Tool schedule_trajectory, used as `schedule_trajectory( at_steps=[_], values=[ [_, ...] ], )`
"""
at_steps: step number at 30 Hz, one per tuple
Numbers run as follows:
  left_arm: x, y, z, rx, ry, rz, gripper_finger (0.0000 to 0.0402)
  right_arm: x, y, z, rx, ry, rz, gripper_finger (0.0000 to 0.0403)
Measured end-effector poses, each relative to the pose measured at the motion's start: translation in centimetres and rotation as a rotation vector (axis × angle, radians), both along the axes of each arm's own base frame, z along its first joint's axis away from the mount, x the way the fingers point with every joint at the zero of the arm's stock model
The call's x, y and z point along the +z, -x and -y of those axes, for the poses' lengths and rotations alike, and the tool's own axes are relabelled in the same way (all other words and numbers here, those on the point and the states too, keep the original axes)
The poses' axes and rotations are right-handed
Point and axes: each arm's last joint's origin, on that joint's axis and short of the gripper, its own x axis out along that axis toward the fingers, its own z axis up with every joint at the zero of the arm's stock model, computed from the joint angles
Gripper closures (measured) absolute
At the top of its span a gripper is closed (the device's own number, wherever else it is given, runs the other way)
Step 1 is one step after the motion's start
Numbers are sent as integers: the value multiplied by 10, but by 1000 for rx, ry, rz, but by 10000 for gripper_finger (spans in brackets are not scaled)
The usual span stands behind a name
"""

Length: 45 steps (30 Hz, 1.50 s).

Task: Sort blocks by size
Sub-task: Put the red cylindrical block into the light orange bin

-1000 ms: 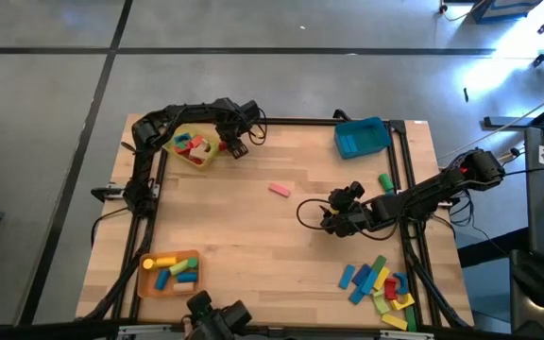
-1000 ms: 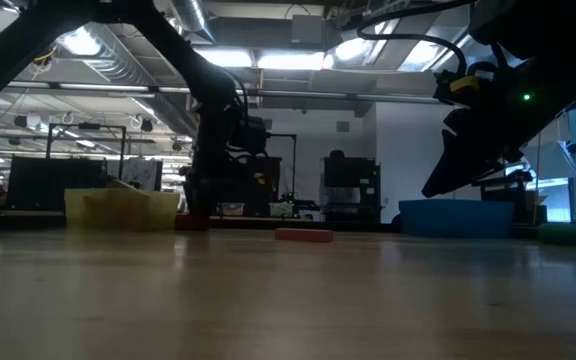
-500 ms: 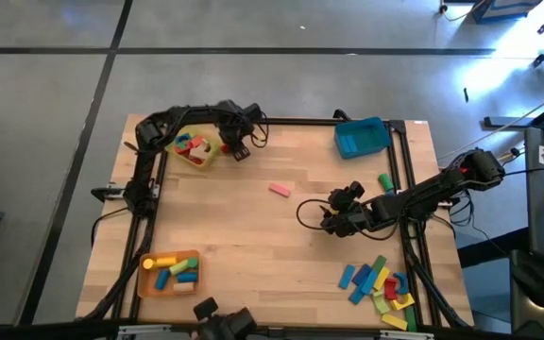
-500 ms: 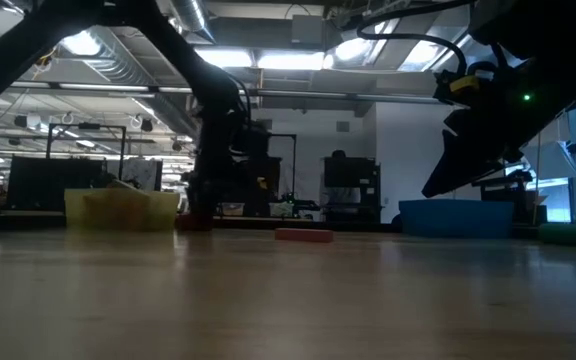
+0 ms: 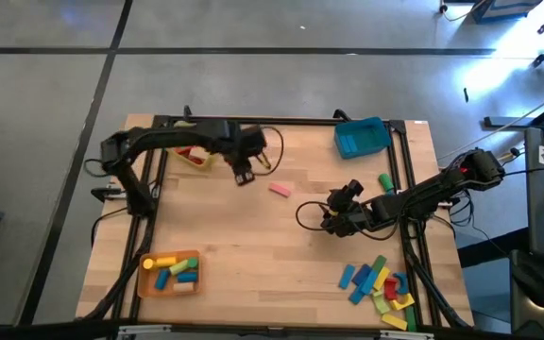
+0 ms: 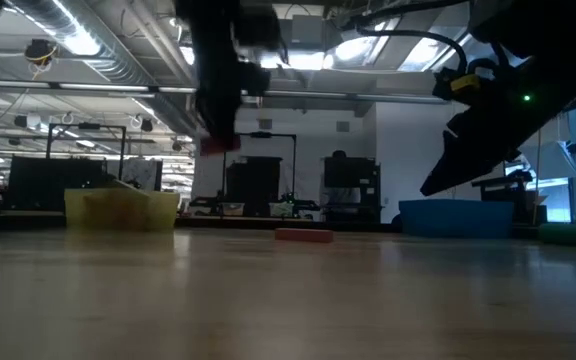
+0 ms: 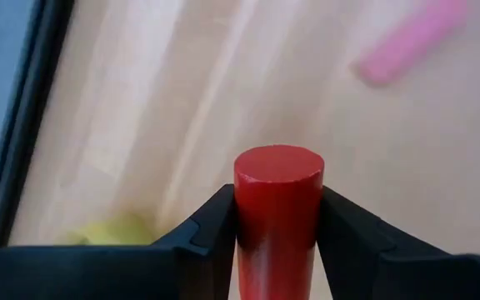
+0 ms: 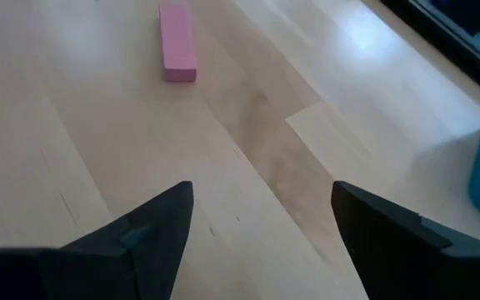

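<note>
Left gripper (image 7: pixel 277 242) raised above table, clamping upright red cylinder (image 7: pixel 278 208).

Low view dim, backlit by ceiling lamps (image 6: pixel 78 42); my worktop (image 8: pixel 248 125) shows glare; left wrist background blurred.

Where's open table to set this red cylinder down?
Bare wood lies between the orange tray and the block pile, and below the pink block. The pile's corner is crowded.
</note>
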Motion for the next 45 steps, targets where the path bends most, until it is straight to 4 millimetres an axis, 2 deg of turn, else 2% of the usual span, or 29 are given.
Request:
schedule_trajectory(
  at_steps=[5,11,16,22,27,30,39,45],
  values=[
    [35,16,63,-52,10,70,277,2,-3,-1,33,24,9,114],
    [56,41,139,-118,43,122,278,8,-12,-4,97,43,76,114],
    [58,63,195,-136,58,120,276,12,-17,-7,155,31,115,114],
    [56,88,249,-172,102,135,277,15,-20,-8,171,28,149,114],
    [56,110,283,-145,134,208,275,16,-21,-9,193,-2,169,114],
    [49,123,299,-131,133,220,274,17,-23,-10,205,-19,181,114],
    [-10,154,331,-39,283,181,273,19,-24,-11,216,-40,212,114],
    [-47,166,325,-19,267,65,273,19,-24,-11,212,-49,216,114]
  ],
)
